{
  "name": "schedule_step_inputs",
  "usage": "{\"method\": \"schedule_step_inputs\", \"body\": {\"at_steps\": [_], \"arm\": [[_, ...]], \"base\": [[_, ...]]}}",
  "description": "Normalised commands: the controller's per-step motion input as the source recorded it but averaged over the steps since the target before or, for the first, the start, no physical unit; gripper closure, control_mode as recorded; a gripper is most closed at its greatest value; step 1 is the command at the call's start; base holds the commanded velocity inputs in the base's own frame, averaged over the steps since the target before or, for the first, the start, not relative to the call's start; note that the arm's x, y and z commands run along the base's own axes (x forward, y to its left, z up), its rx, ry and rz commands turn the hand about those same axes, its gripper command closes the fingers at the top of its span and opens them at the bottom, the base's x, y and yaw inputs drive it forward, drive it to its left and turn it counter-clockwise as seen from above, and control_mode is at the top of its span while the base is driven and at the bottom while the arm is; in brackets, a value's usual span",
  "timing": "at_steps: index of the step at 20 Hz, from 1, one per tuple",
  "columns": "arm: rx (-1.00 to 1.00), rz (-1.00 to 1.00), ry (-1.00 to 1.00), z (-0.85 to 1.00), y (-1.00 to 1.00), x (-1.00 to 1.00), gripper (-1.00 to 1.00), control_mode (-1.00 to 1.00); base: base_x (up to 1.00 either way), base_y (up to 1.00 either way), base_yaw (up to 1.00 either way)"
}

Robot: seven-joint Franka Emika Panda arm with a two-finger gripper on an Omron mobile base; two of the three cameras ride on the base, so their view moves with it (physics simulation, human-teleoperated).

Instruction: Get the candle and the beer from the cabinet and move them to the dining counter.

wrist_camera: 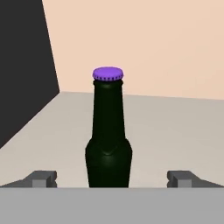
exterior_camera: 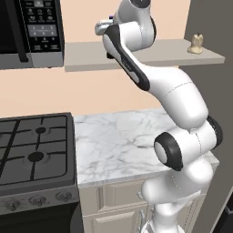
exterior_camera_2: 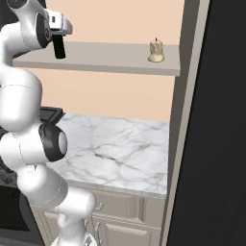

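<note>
The beer, a dark green-black bottle with a purple cap, stands upright on the grey cabinet shelf. My gripper is open, with one fingertip on each side of the bottle's upper body and clear gaps between them and the glass. In the left base view the arm reaches up to the shelf and covers most of the bottle; its purple cap peeks out beside the wrist. The small cream candle sits at the shelf's right end, well away from the hand.
A microwave hangs at the shelf's left end. Below are a black gas stove and the marble worktop joined to it, over beige base cabinets. A tall dark panel closes the right side.
</note>
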Motion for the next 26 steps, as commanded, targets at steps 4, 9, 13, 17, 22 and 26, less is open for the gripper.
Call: {"method": "schedule_step_inputs", "body": {"at_steps": [4,9,13,17,22,26], "arm": [[0.0,0.0,0.06,0.0,0.01,0.24,-1.0,-1.0],[-0.01,0.0,0.05,-0.04,0.11,0.2,-1.0,-1.0],[-0.02,0.0,0.06,-0.09,0.15,0.17,-1.0,-1.0],[0.0,0.0,0.04,-0.08,0.01,0.1,-1.0,-1.0],[0.0,0.02,0.0,-0.04,0.0,0.04,1.0,-1.0],[0.0,0.0,0.0,0.0,0.0,0.0,1.0,-1.0]], "base": [[0.0,0.0,0.0],[0.0,0.0,0.0],[0.0,0.0,0.0],[0.0,0.0,0.0],[0.0,0.0,0.0],[0.0,0.0,0.0]]}}
